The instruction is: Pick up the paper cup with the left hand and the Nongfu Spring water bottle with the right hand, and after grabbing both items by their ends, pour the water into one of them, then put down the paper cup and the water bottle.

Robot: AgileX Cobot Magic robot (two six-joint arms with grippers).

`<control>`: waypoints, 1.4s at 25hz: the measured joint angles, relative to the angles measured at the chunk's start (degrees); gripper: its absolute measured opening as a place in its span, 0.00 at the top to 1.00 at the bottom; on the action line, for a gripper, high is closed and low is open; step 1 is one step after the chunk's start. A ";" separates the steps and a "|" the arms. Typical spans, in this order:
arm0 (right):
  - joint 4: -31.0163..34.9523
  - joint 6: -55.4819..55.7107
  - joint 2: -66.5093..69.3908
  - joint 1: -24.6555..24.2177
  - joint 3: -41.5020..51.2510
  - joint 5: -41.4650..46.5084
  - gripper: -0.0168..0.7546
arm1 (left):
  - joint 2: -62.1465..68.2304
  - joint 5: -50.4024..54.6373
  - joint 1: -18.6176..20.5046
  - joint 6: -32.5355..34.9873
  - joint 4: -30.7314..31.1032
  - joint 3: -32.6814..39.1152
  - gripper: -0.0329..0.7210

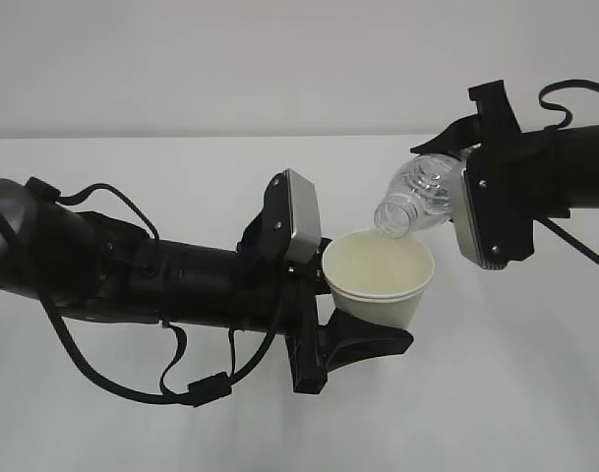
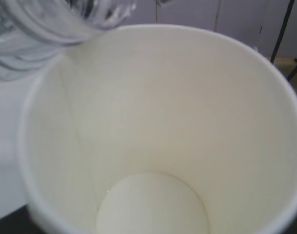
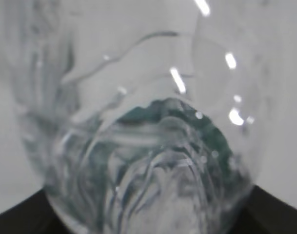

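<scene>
Over on the left, the left hand (image 1: pixel 132 270) reaches in low above the white table (image 1: pixel 535 393), and its tool (image 1: pixel 324 295) is clamped partway closed around the paper cup (image 1: pixel 380 280), holding it by its lower end, upright and clear of the table. The cup is white, tapered, rolled at the rim, cream inside; the left wrist view looks straight down to a pale bottom, and I can't tell whether any water has landed there. Moving right, the Nongfu Spring water bottle (image 1: pixel 417 197) tips mouth-down just over the cup's far rim, clear and ribbed. The right hand (image 1: pixel 565 167) has its tool (image 1: pixel 471 192) closed on the bottle's base end. This looks like the pour itself; next it probably needs the mouth kept over the opening, then both items righted and set down.
</scene>
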 joint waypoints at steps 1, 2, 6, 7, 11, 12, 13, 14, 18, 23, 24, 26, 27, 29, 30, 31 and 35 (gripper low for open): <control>0.00 0.00 0.00 0.00 0.00 -0.02 0.35 | 0.00 0.00 0.00 0.00 -0.12 0.00 0.34; 0.00 0.00 0.00 0.00 0.00 -0.02 0.35 | 0.00 0.00 0.00 0.00 -0.23 0.00 0.34; 0.00 -0.15 0.00 0.00 -0.13 0.11 0.35 | 0.00 0.00 0.00 0.00 -0.25 0.00 0.34; -0.08 -0.26 0.00 0.00 -0.25 0.11 0.35 | 0.00 0.00 0.00 0.00 -0.25 0.00 0.34; -0.08 -0.43 0.00 0.00 -1.32 0.33 0.36 | 0.00 0.12 0.00 0.00 -0.25 0.00 0.34; -0.08 -0.43 0.00 0.00 -1.36 0.33 0.36 | 0.00 0.31 0.00 0.00 -0.25 0.00 0.34; -0.08 -0.54 0.00 0.05 -1.40 0.33 0.36 | 0.00 0.56 0.00 0.00 -0.25 0.00 0.34; -0.08 -0.54 0.00 0.14 -1.40 0.33 0.36 | 0.00 1.10 0.00 0.00 -0.35 0.00 0.34; -0.46 -0.56 -0.51 0.27 -1.53 0.33 0.36 | 0.00 2.16 0.00 0.00 -0.46 0.00 0.34; -0.93 -0.66 -1.38 0.27 -1.53 0.33 0.36 | 0.00 2.51 0.00 -0.69 -0.71 0.00 0.34; -1.07 -0.66 -1.38 0.27 -1.53 0.33 0.36 | 0.00 2.63 0.00 -0.81 -0.81 0.00 0.34; -1.20 -0.66 -1.38 0.27 -1.53 0.33 0.36 | 0.23 2.63 0.00 -0.93 -0.81 -0.02 0.34; -1.20 -0.66 -1.38 0.27 -1.53 0.33 0.36 | 0.64 2.63 0.00 -1.03 -0.91 -0.02 0.34; -1.33 -0.66 -1.38 0.27 -1.53 0.33 0.36 | 1.51 2.63 0.00 -1.03 -0.83 -0.02 0.34; -1.33 -0.66 -1.38 0.27 -1.53 0.33 0.36 | 2.01 2.63 0.00 -1.05 -0.83 -0.02 0.34; -1.33 -0.66 -1.38 0.27 -1.53 0.33 0.36 | 2.23 2.63 0.00 -1.05 -0.94 -0.02 0.34; -1.82 -0.66 -1.38 0.27 -1.53 0.33 0.36 | 2.35 1.78 0.00 -1.16 -2.39 -0.02 0.34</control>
